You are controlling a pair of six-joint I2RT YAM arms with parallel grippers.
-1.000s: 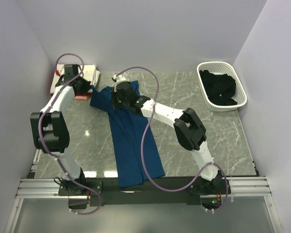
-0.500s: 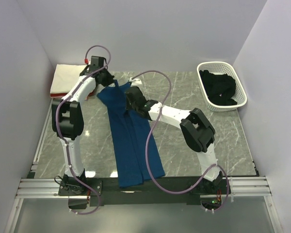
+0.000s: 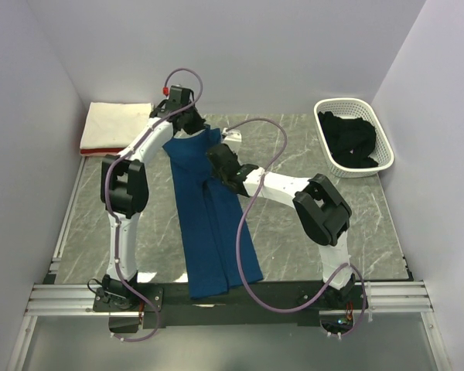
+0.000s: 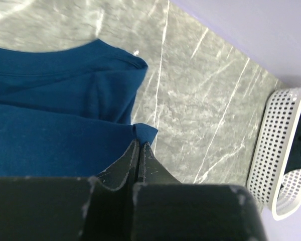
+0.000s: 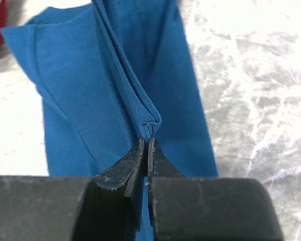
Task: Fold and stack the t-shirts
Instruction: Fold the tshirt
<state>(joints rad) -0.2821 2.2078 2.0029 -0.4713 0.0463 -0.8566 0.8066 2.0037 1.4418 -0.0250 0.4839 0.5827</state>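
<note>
The navy blue t-shirt (image 3: 209, 220) lies as a long strip down the middle of the table, its near end over the front edge. My left gripper (image 3: 188, 125) is shut on the shirt's far corner; the left wrist view shows its jaws pinching a blue cloth edge (image 4: 143, 131). My right gripper (image 3: 216, 157) is shut on a fold of the same shirt (image 5: 148, 120) just right of the left one. A folded cream-white shirt (image 3: 117, 124) lies on a pink-red one (image 3: 87, 149) at the far left. A black shirt (image 3: 349, 139) lies in the basket.
A white lattice basket (image 3: 379, 158) stands at the far right corner; it also shows in the left wrist view (image 4: 277, 150). Grey marble table (image 3: 309, 154) on both sides of the blue shirt. Purple cables loop above both arms.
Both grippers have carried the shirt's far end to the right, folding the left side over. The left arm has swung away from the folded stack, which now shows fully.
</note>
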